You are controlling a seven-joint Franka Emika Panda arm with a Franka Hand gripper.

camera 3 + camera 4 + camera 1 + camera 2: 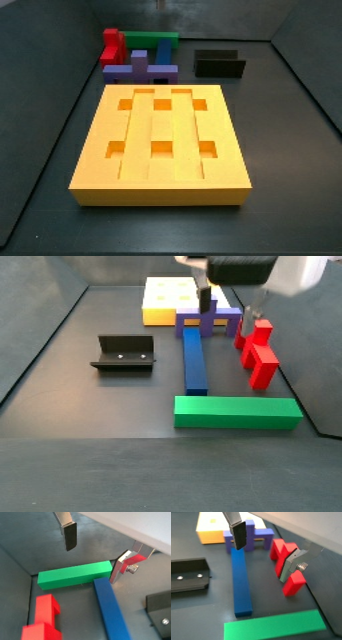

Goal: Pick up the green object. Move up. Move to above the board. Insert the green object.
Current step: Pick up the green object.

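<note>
Nothing is done yet: my hand [227, 298] hangs open and empty above the purple piece [195, 359], the green object [238, 412] lies untouched, and the board [163, 143] waits.

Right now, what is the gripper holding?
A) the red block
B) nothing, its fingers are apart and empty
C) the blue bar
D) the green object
B: in a side view the gripper hangs above the purple piece near the board; both wrist views show its fingers spread with nothing between them, and the green object lies on the floor far from it.
</note>
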